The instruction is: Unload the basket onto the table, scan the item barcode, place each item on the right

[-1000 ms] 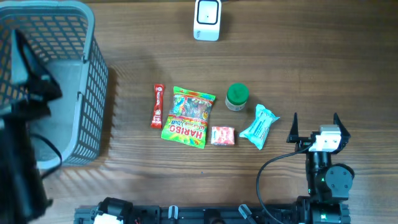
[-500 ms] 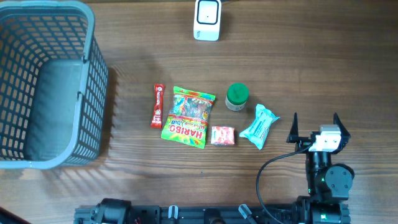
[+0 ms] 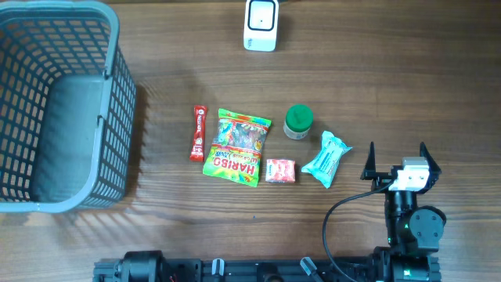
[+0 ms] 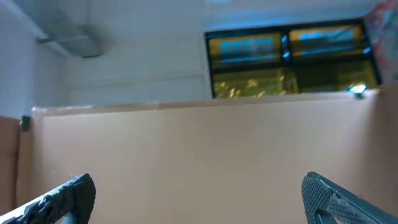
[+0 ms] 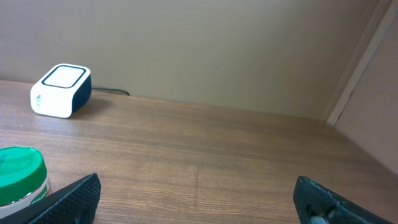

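The white and dark scanner (image 3: 261,25) stands at the table's far edge and shows far left in the right wrist view (image 5: 61,90). A row of items lies mid-table: a red bar (image 3: 197,133), a Haribo bag (image 3: 238,146), a small pink pack (image 3: 280,171), a green-lidded jar (image 3: 298,122) (image 5: 20,175) and a blue packet (image 3: 326,159). No barcode can be made out. My right gripper (image 3: 396,149) (image 5: 198,199) is open and empty, right of the blue packet. My left gripper (image 4: 199,198) is open and empty, facing a beige wall, outside the overhead view.
A grey mesh basket (image 3: 109,117) fills the left end of the table, with nothing visible inside. A black cable (image 3: 337,215) loops beside the right arm's base. Bare wood lies between the items and the scanner.
The dark left arm that hung over the basket a second ago has gone from the overhead view. The right arm and the items have not moved.
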### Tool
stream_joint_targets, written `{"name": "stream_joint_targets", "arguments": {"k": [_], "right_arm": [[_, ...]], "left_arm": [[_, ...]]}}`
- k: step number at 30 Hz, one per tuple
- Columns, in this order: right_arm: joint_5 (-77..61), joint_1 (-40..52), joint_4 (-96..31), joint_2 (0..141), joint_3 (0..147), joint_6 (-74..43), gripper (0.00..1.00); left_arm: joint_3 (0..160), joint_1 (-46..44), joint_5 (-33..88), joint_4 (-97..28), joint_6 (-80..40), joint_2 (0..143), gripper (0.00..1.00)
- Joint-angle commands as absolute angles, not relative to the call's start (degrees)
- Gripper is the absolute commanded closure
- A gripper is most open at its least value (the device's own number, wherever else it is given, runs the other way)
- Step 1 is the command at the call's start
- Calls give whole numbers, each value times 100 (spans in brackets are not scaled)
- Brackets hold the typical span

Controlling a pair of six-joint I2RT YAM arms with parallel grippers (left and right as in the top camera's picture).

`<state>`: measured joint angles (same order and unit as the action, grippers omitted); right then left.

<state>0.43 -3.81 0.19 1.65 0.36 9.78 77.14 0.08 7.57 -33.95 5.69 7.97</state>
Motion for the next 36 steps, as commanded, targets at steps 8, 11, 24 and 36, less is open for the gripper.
{"name": "stream_joint_targets", "arguments": {"k": [8,11,24,36], "right_arm": [[-3,-366,36,141,30,1044,0],[-3,-366,36,141,30,1041,0],[-3,-366,36,141,30,1041,0],[-3,-366,36,141,30,1041,0]], "left_arm": [[7673,-257,1066,-3511,554,27,0],[7638,-233,1039,-3315,556,27,0],[6252,-235,141,-2123,381,47,0],[2292,-237,408,-1809,45,47,0]]}}
